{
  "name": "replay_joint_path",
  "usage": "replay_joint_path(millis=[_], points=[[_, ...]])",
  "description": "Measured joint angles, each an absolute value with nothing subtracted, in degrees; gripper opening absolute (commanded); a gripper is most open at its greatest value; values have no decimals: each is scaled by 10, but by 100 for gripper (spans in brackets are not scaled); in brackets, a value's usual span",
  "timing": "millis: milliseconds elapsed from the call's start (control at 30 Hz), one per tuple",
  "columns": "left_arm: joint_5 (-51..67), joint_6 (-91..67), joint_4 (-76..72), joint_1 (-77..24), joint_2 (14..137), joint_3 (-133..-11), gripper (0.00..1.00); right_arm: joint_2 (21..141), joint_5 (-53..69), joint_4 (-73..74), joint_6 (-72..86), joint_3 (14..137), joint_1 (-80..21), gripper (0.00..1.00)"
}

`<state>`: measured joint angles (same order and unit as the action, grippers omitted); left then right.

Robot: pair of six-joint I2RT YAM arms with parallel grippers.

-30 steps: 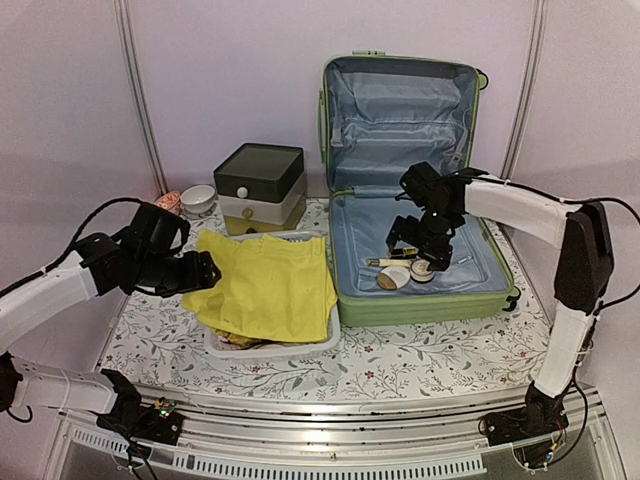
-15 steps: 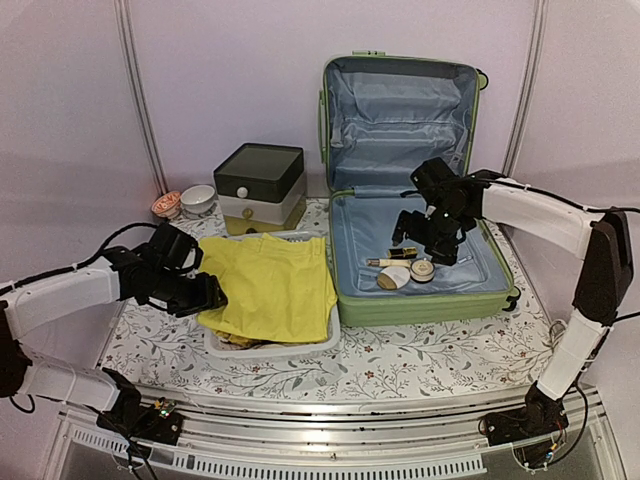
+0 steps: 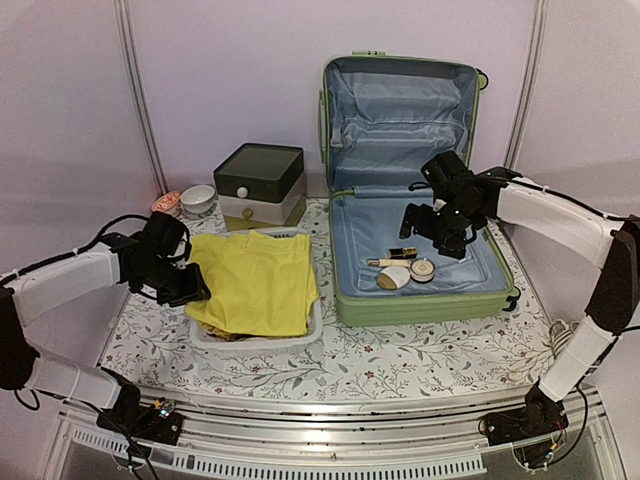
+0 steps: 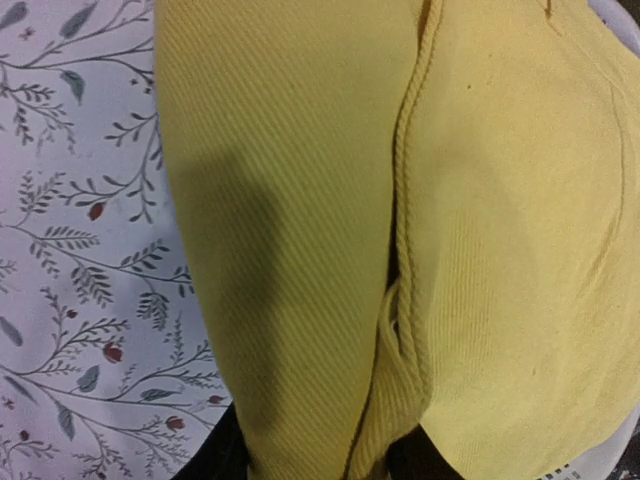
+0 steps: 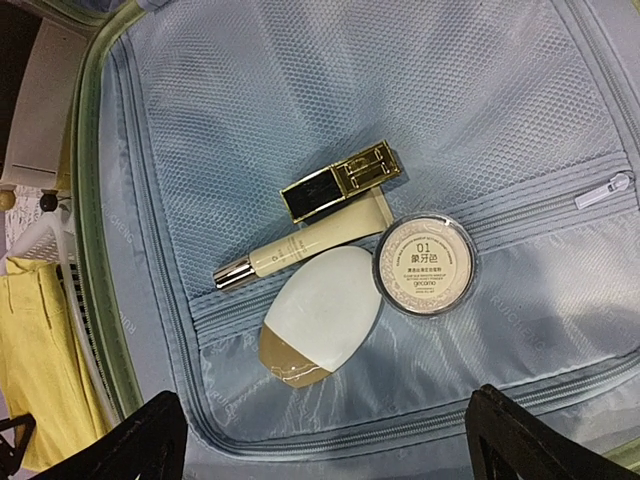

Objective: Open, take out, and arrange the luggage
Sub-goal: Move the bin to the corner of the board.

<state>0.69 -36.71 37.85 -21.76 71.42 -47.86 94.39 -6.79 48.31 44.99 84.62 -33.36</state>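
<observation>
Yellow garment point(image 3: 262, 285) is draping basket point(image 3: 250, 343).
Left end effector point(image 3: 195, 288) is pinching it; right end effector point(image 5: 335, 430), spread, needs centring over compact point(image 5: 424, 264).

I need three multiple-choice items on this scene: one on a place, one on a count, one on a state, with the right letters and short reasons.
1. The yellow garment lies: A on the table; B in the white basket; C on the drawer box.
2. Cosmetic items in the luggage: A two; B six; C four.
3. The luggage is: A open, lid upright; B zipped shut; C open, lid flat.
1 B: the basket's rim shows around the cloth. 2 C: case, tube, compact, round jar. 3 A: the raised lid's blue lining faces the camera.
</observation>
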Motion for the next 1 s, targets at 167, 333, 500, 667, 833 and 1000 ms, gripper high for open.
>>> replay_joint_path(millis=[167,333,500,667,833,1000], points=[[-21,-331,445,-133,714,-501,30,938,-70,479,439,846,-334,99],[-22,-298,459,-37,715,-513,34,939,-70,487,430,853,-334,99],[-26,-268,479,23,732,-543,36,939,-71,489,422,861,-334,99],[-49,-234,491,59,758,-582,49,938,-72,493,417,861,-334,99],[-103,-204,506,83,771,-597,69,938,-72,493,411,861,-334,99],[-88,-192,515,83,764,-619,89,937,-71,489,406,860,-334,99]])
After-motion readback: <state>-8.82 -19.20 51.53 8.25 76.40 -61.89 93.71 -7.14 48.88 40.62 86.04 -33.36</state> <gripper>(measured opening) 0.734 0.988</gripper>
